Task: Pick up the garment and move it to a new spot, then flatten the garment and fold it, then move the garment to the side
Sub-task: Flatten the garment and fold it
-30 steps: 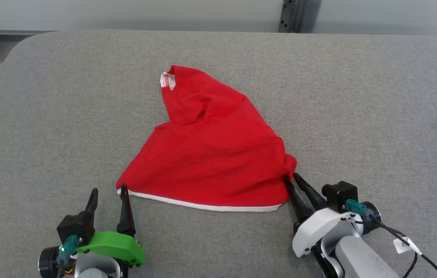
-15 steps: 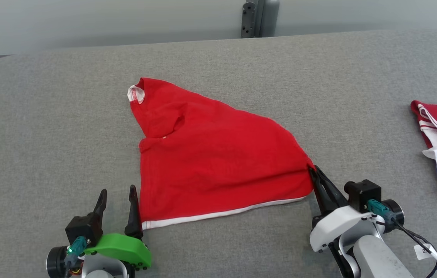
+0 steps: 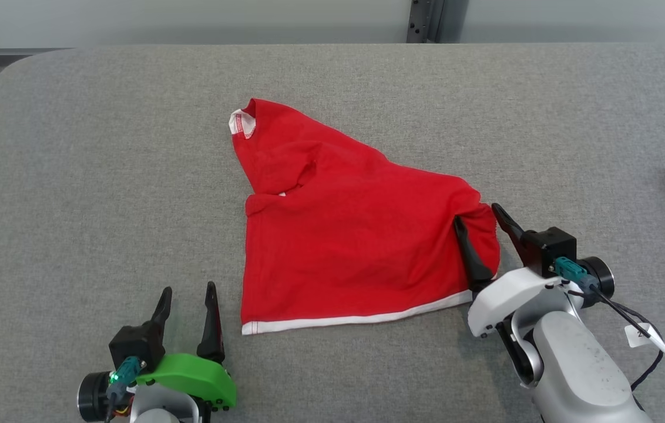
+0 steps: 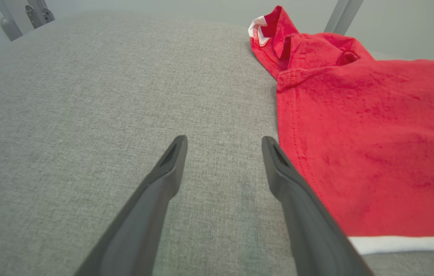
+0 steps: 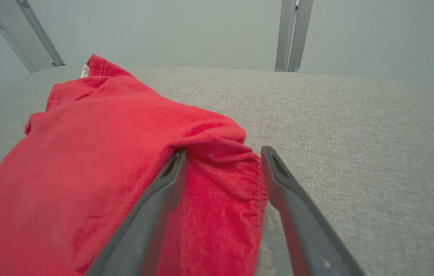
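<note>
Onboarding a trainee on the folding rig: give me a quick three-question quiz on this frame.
1. True or false: the right gripper is shut on the red T-shirt.
2. The left gripper is: A) open, over the gray table beside the T-shirt's lower corner; B) shut on a sleeve; C) holding the collar.
3. What colour is the T-shirt's hem band?
Key: 1 false, its jaws stand open astride the bunched corner; 2 A; 3 white.
</note>
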{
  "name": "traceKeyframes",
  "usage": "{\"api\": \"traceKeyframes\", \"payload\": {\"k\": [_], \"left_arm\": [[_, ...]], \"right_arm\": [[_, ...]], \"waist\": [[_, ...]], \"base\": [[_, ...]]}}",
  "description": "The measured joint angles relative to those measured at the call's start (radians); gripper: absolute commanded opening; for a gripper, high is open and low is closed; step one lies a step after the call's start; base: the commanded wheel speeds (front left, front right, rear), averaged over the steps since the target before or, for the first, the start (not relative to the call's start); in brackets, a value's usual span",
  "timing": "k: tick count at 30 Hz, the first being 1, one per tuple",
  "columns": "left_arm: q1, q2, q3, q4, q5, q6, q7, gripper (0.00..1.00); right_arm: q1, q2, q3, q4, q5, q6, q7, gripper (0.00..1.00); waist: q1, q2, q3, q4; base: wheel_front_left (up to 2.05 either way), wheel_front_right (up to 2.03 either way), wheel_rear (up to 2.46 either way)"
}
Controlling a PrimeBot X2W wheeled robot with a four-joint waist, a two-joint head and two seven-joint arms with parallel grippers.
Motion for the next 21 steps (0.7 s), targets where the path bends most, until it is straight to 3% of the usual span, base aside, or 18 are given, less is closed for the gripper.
{"api": "traceKeyframes", "payload": {"k": [4, 14, 21], "left_arm": [[0.015, 0.001, 0.009, 0.002, 0.0, 0.001, 0.0, 1.0], [0.019, 0.0, -0.003, 0.001, -0.012, -0.009, 0.0, 1.0], [0.033, 0.0, -0.039, 0.043, -0.037, -0.024, 0.0, 1.0]], "right_arm": [[0.017, 0.002, -0.015, -0.028, 0.01, 0.0, 0.0, 1.0], [0.153, 0.0, -0.17, -0.101, -0.017, 0.0, 0.0, 1.0], [0.191, -0.001, -0.191, -0.11, -0.017, 0.0, 0.0, 1.0]], "waist": [[0.0, 0.0, -0.006, -0.005], [0.0, 0.0, -0.042, -0.089], [0.0, 0.0, -0.062, -0.138]], "base": [[0.0, 0.0, 0.0], [0.0, 0.0, 0.0], [0.0, 0.0, 0.0]]}}
